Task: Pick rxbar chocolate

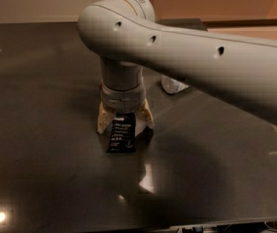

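The rxbar chocolate [122, 133], a flat black wrapper with white text, lies on the dark tabletop [45, 169] at centre. My gripper [124, 123] points straight down over the bar's far end, low at the table. Its two tan fingers [102, 122] are spread and stand one on each side of the bar's top edge, close to its sides. The bar still lies flat on the table. The arm's wrist does not hide the bar's far end.
A clear bottle with a white label [173, 85] lies behind the arm at centre right, mostly hidden. A sliver of red [100, 84] shows behind the wrist. The big grey arm link [211, 62] fills the upper right. The table's front edge [216, 223] is near.
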Tool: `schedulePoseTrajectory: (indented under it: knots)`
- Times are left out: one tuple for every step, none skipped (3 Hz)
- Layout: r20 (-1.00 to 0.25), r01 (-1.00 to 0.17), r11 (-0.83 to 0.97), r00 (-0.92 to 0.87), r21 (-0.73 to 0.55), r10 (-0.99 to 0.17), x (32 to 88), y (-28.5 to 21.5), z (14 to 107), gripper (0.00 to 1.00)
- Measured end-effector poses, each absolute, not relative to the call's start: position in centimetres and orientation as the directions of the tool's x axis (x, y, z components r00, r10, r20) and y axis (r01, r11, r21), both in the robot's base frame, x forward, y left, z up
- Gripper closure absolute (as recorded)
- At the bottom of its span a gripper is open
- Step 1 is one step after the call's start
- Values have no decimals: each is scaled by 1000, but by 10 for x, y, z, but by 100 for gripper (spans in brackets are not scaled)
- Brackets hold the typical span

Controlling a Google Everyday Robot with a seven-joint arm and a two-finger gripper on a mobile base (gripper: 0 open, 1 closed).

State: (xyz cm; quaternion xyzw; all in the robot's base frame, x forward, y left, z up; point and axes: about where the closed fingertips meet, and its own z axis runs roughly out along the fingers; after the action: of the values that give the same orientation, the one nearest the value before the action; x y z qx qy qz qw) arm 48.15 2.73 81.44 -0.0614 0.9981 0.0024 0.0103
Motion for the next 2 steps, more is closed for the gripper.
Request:
schedulePoseTrajectory:
  knots:
    - [-20, -122, 993, -992, 3, -122, 481, 28, 818, 62]
    - [-20, -122, 993, -992, 3, -122, 481, 28, 826, 87]
